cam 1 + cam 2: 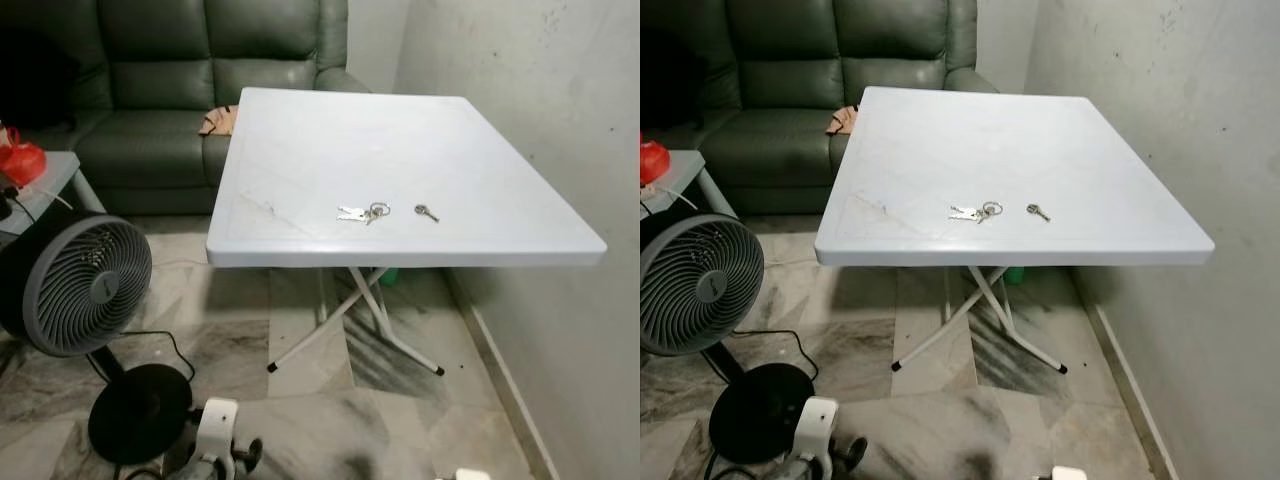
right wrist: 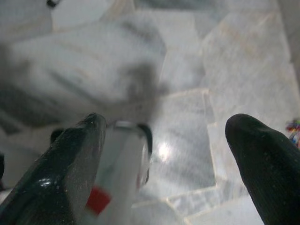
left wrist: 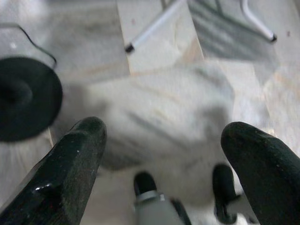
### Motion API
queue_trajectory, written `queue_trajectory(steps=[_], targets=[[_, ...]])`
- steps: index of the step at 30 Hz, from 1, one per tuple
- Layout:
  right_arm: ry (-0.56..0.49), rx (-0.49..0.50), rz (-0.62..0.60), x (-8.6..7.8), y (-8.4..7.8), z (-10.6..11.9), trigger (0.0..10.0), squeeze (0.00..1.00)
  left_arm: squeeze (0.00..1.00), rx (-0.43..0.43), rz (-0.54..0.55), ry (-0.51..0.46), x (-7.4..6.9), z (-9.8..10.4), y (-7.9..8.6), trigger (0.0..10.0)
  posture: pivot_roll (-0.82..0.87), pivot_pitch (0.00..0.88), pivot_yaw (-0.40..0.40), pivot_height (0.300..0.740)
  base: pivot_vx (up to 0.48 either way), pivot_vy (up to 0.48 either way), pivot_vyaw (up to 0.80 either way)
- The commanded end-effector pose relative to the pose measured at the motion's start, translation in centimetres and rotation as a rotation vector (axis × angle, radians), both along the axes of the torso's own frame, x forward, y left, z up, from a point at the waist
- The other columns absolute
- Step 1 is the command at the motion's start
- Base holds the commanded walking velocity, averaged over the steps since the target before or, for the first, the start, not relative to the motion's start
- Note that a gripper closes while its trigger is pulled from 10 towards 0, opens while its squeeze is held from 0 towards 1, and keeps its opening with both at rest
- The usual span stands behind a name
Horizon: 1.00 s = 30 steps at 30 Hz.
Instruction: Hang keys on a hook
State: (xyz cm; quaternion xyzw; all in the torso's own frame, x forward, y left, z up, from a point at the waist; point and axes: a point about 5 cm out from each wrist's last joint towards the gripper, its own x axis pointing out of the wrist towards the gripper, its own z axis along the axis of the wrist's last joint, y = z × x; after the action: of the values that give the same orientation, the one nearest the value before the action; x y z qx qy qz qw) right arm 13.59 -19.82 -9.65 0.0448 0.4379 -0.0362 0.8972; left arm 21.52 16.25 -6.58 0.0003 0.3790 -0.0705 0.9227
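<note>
One bunch of keys (image 1: 362,212) lies along the 3-to-9 line on the white table (image 1: 300,150), one single key (image 1: 427,212) at its 3 o'clock, while the left gripper (image 3: 161,136) and right gripper (image 2: 164,129) hang spread and empty.

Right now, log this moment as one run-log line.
phase: approach | keys: on white table, near front edge, untouched | single key: beside them | left gripper: open, over floor | right gripper: open, over floor

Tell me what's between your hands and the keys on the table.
Nothing on the table blocks the keys; a lone key lies beside them. Both hands, left hand and right hand, hang open above the floor.
</note>
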Motion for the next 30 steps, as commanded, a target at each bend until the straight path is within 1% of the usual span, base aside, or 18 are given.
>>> queue_trajectory(steps=[1, 2, 3, 4, 5, 7, 9, 10, 13, 14, 15, 17, 20, 21, 23, 26, 27, 30], targets=[[-0.055, -0.002, 0.003, 1.2, -0.2, 0.6, 10.0, 0.0, 0.0, -0.007, 0.0, -0.065, 1.4, 1.0, 0.1, 10.0, -0.01, 0.0, -0.027, 0.711, 0.0, 0.0, 0.0], [-0.09, -0.006, 0.008, 1.9, -0.4, 1.0, 10.0, 0.0, 0.0, -0.012, -0.005, -0.098, 2.0, 1.5, 0.0, 10.0, -0.01, 0.0, -0.027, 0.711, 0.0, 0.0, 0.0], [-0.168, -0.02, 0.029, 3.5, -0.7, 1.9, 10.0, 0.0, 0.0, -0.023, -0.003, -0.168, 3.4, 2.6, -0.1, 10.0, -0.02, 0.0, -0.024, 0.711, 0.0, 0.0, 0.0], [-0.186, -0.023, 0.034, 3.9, -0.8, 2.1, 10.0, 0.0, 0.0, -0.026, -0.002, -0.183, 3.7, 2.8, -0.1, 10.0, -0.02, 0.0, -0.024, 0.711, 0.0, 0.0, 0.0], [-0.24, -0.031, 0.05, 4.9, -0.8, 2.8, 10.0, 0.0, 0.0, -0.046, -0.008, -0.236, 4.7, 3.7, -0.2, 10.0, -0.02, 0.0, -0.023, 0.711, 0.0, 0.0, 0.0], [-0.254, -0.033, 0.054, 5.1, -0.9, 3.0, 10.0, 0.0, 0.0, -0.051, -0.01, -0.25, 4.9, 3.9, -0.2, 10.0, -0.02, 0.0, -0.023, 0.711, 0.0, 0.0, 0.0], [-0.325, -0.037, 0.069, 6.4, -0.9, 3.9, 10.0, 0.0, 0.0, -0.077, 0.0, -0.309, 6.0, 5.0, -0.3, 10.0, -0.02, 0.0, -0.023, 0.711, 0.0, 0.0, 0.0], [-0.388, -0.038, 0.076, 7.4, -0.9, 4.7, 10.0, 0.0, 0.0, -0.083, 0.001, -0.359, 6.9, 6.0, -0.4, 10.0, -0.02, 0.0, -0.021, 0.711, 0.0, 0.0, 0.0], [-0.526, -0.04, 0.094, 9.4, -0.8, 6.7, 10.0, 0.0, 0.0, -0.091, -0.005, -0.457, 8.7, 8.0, -0.6, 10.0, -0.02, 0.0, -0.022, 0.711, 0.0, 0.0, 0.0], [-0.622, -0.039, 0.11, 10.7, -0.5, 8.1, 10.0, 0.0, 0.0, -0.11, -0.007, -0.524, 9.8, 9.5, -0.8, 10.0, -0.02, 0.0, -0.021, 0.711, 0.0, 0.0, 0.0], [-0.652, -0.039, 0.115, 11.1, -0.4, 8.6, 10.0, 0.0, 0.0, -0.121, -0.007, -0.548, 10.1, 10.0, -0.9, 10.0, -0.02, 0.0, -0.021, 0.711, 0.0, 0.0, 0.0], [-0.71, -0.046, 0.131, 11.7, -0.2, 9.5, 10.0, 0.0, 0.0, -0.141, -0.015, -0.594, 10.6, 10.9, -1.1, 10.0, -0.02, 0.0, -0.021, 0.711, 0.0, 0.0, 0.0], [-0.808, -0.059, 0.148, 12.4, 0.0, 11.2, 10.0, 0.0, 0.0, -0.101, -0.048, -0.706, 11.0, 12.4, -1.4, 10.0, -0.03, 0.0, -0.018, 0.711, 0.0, 0.0, 0.0], [-0.836, -0.063, 0.153, 12.5, 0.1, 11.7, 10.0, 0.0, 0.0, -0.109, -0.043, -0.726, 11.0, 12.7, -1.4, 10.0, -0.03, 0.0, -0.018, 0.711, 0.0, 0.0, 0.0], [-0.904, -0.082, 0.164, 12.7, 0.2, 13.0, 10.0, 0.0, 0.0, -0.15, -0.038, -0.784, 10.9, 13.6, -1.4, 10.0, -0.03, 0.0, -0.016, 0.711, 0.0, 0.0, 0.0], [-0.998, -0.097, 0.175, 12.7, 0.6, 15.2, 10.0, 0.0, 0.0, -0.172, -0.049, -0.842, 10.5, 14.7, -1.5, 10.0, -0.03, 0.0, -0.016, 0.711, 0.0, 0.0, 0.0], [-1.014, -0.094, 0.174, 12.7, 0.8, 15.6, 10.0, 0.0, 0.0, -0.182, -0.052, -0.852, 10.4, 15.0, -1.5, 10.0, -0.03, 0.0, -0.016, 0.711, 0.0, 0.0, 0.0], [-1.071, -0.051, 0.145, 12.9, 1.5, 17.6, 10.0, 0.0, 0.0, -0.265, -0.067, -0.892, 10.1, 16.5, -1.7, 10.0, -0.03, 0.0, -0.016, 0.711, 0.0, 0.0, 0.0]])
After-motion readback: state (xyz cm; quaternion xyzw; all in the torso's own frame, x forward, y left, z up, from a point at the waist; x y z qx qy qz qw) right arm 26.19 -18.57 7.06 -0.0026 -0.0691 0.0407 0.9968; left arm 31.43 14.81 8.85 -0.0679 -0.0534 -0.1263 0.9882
